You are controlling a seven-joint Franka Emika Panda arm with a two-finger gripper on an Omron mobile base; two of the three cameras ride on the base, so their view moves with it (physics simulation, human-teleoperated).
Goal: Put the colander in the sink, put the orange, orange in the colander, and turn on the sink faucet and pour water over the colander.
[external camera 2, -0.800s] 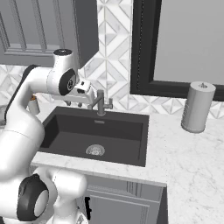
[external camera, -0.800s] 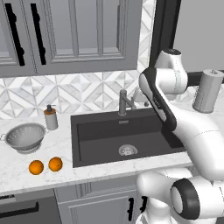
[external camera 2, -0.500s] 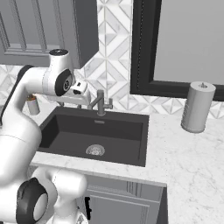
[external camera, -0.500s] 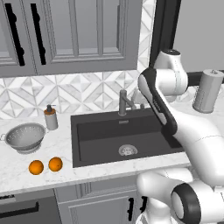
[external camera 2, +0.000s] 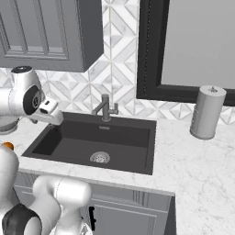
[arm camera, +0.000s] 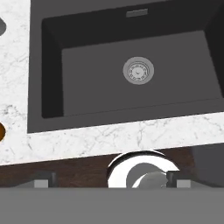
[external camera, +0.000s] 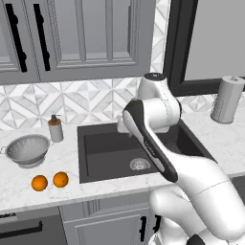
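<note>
The silvery perforated colander (external camera: pixel 27 149) stands on the counter left of the sink (external camera: pixel 105 148), whose floor shows a round drain (external camera: pixel 139 164). Two oranges (external camera: pixel 39 182) (external camera: pixel 61 179) lie side by side in front of the colander. My gripper (arm camera: pixel 109 179) hangs above the left part of the dark basin (arm camera: pixel 131 52), facing down, open, with nothing between its fingertips (arm camera: pixel 43 179). One orange (arm camera: pixel 1 131) peeks in at the hand view's left edge. In the right base view the hand (external camera 2: pixel 50 114) is left of the grey faucet (external camera 2: pixel 105 108). No water is running.
A soap dispenser bottle (external camera: pixel 55 128) stands at the back wall between colander and sink. A grey paper towel roll (external camera 2: pixel 207 112) stands on the counter right of the sink. Wall cabinets hang above the left counter.
The arm has swung left and lower, carrying the hand from near the faucet to above the sink's left side. The colander and both oranges have stayed put.
</note>
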